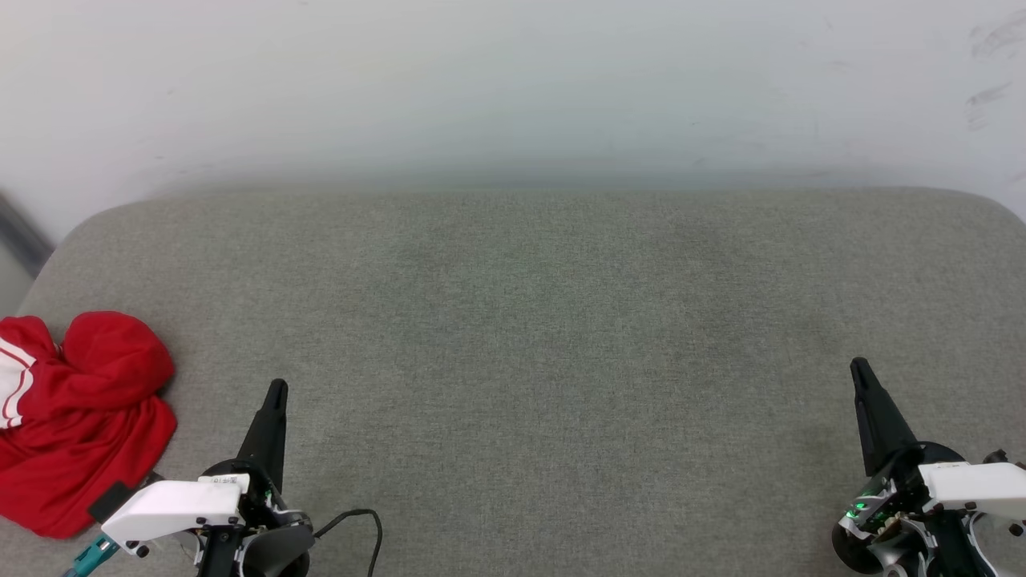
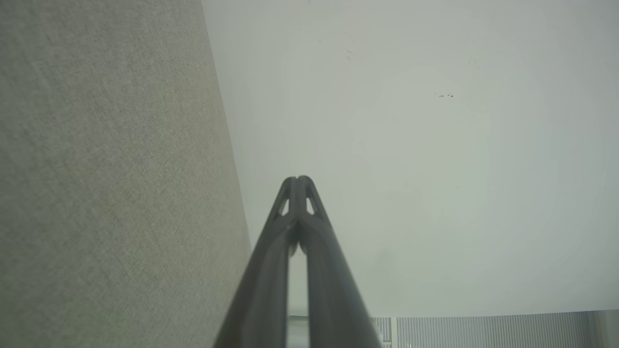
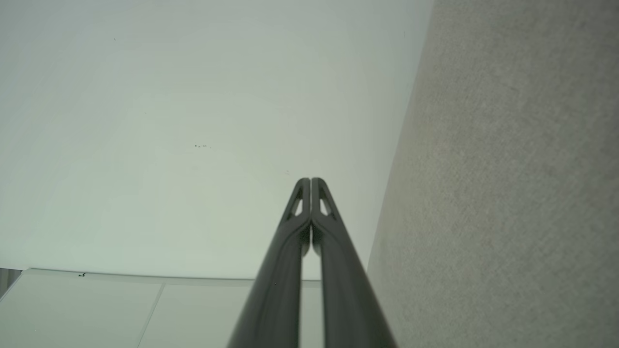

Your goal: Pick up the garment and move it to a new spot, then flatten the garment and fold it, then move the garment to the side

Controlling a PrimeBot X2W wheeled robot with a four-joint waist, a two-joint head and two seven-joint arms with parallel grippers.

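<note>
At the far left edge of the grey fabric-covered worktop point(image 1: 545, 320) the garment point(image 1: 80, 417) lies in a crumpled red heap, a strip of white striped sleeve showing at its left side. It is neither spread flat nor folded, so by my reading none of the task is done: the lift to a new spot, the flattening, the folding and the move aside all remain. Just beside the heap, to its right, the left tool point(image 1: 275, 394) is held well above the cloth surface, clear of the garment; the left wrist view shows its fingers point(image 2: 271, 280) pressed together at the tips, empty. The broad middle lies bare. Well apart at the right, the right tool point(image 1: 860, 373) is likewise closed on nothing.
</note>
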